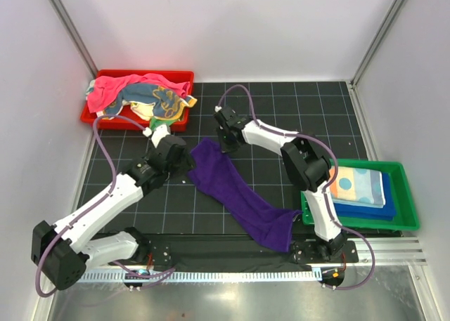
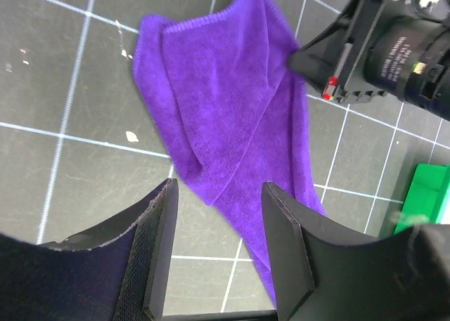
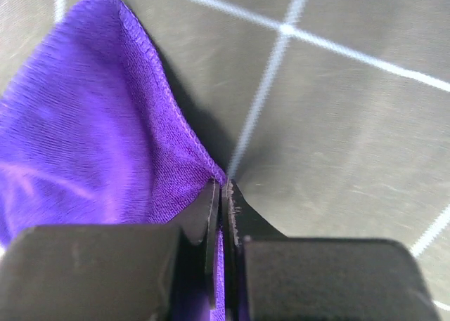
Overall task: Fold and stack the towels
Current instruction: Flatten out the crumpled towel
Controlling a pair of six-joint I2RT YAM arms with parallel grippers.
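- Purple towel [image 1: 239, 194]: long diagonal strip on desk [image 1: 281, 124], near end draped over near edge, far end left of centre.
- Green tray [image 1: 409, 207], right: polka-dot towel [image 1: 355, 184] folded on blue towel [image 1: 362, 210].
- We judge step: folding purple towel.
- Right gripper [image 3: 221, 194]: pinched tight on far corner hem.
- Left gripper [image 2: 219, 187]: jaws wide apart, nothing held, hovering over far-left corner.
- Next, we reckon: left closes on that corner, then both carry far edge nearward.
- Red tray [image 1: 183, 74], far left: pink towel [image 1: 116, 86] and teal-and-yellow towel [image 1: 158, 100], unfolded.
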